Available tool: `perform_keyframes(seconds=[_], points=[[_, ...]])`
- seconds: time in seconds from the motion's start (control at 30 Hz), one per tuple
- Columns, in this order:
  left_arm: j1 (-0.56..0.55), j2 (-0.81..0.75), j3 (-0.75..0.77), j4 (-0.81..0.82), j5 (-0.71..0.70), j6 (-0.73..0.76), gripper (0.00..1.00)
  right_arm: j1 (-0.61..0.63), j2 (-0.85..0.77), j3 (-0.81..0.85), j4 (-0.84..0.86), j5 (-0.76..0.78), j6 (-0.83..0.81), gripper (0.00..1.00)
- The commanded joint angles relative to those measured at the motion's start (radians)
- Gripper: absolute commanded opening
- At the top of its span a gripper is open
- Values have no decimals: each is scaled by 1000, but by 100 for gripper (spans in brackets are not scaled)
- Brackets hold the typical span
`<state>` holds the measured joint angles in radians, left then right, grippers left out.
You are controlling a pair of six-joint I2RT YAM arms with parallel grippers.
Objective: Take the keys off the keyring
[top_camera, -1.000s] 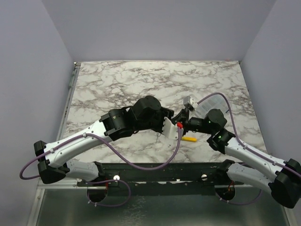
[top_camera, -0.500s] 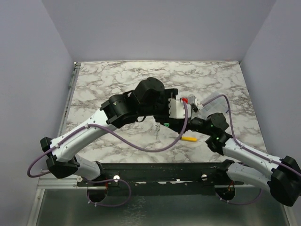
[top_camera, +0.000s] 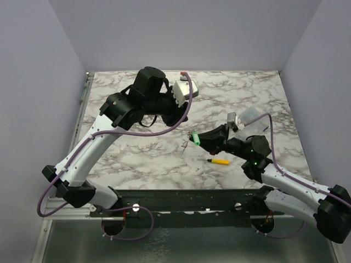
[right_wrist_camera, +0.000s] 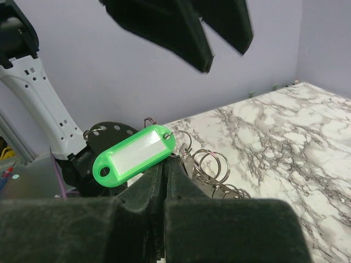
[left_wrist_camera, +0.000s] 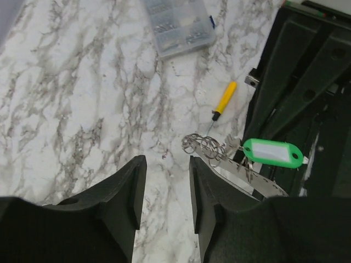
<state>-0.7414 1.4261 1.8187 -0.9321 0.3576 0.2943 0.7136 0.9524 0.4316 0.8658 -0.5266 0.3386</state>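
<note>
My right gripper (right_wrist_camera: 164,169) is shut on the keyring (right_wrist_camera: 207,164), a cluster of thin silvery rings with flat grey key pieces that are indistinct. A bright green plastic tag (right_wrist_camera: 134,155) with a white label hangs on one ring, just above the fingertips. In the top view the right gripper (top_camera: 202,140) holds the green tag (top_camera: 194,138) above the table's middle, and the silvery rings (top_camera: 184,148) trail to its lower left. My left gripper (top_camera: 184,90) is raised at the back, open and empty. The left wrist view looks down past that gripper (left_wrist_camera: 167,164) at the rings (left_wrist_camera: 205,147) and the tag (left_wrist_camera: 272,152).
A yellow-handled screwdriver (top_camera: 221,161) lies on the marble right of the rings and also shows in the left wrist view (left_wrist_camera: 225,100). A clear plastic parts box (top_camera: 253,116) stands behind the right arm and shows in the left wrist view (left_wrist_camera: 178,24). Pale lavender walls enclose the table.
My left gripper has pulled away from the right gripper and risen to the back left, open. The right gripper has stayed shut, and the green tag has come into view.
</note>
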Motion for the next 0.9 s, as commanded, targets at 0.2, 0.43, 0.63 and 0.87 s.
perform_keyframes(seconds=[0.2, 0.43, 0.63, 0.87], points=[[-56, -65, -123, -56, 229, 73, 28, 5, -10, 13, 65, 24, 7, 1], [-153, -79, -151, -54, 201, 108, 24, 5, -12, 15, 67, 13, -3, 0], [-153, -73, -168, -39, 143, 94, 28, 6, -12, 16, 70, 0, -21, 0], [-153, -66, -196, 4, 106, 44, 31, 6, -14, 24, 50, -20, -36, 1]])
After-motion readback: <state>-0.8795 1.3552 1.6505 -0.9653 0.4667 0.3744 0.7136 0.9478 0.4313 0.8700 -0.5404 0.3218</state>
